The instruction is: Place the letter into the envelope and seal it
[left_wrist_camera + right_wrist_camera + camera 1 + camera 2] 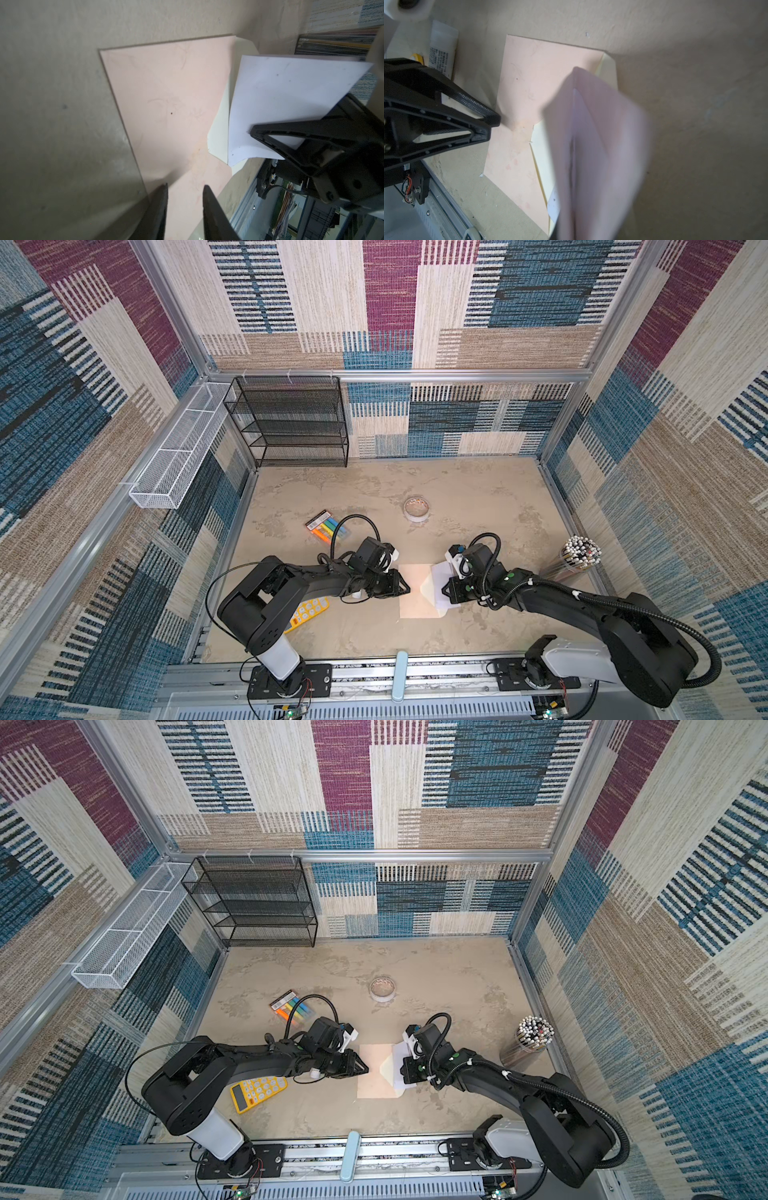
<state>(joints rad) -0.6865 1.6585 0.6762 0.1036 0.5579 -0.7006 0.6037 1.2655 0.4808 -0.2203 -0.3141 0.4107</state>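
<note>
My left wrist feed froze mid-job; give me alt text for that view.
The right gripper, fingers shut, holds a thin white paper letter over the open cream flap of a pale peach-pink paper envelope lying flat on the beige table. The left gripper has its fingers apart over one edge of the envelope.

There is one peach envelope (411,601), one white letter (438,578), one yellow calculator (257,1092), one pack of highlighters (328,526), one tape roll (417,508), one holder of pencils (579,556) too many to count, one black mesh shelf (291,423), one white mesh basket (178,456), and two robot arms, left (307,576) and right (561,601).
</note>
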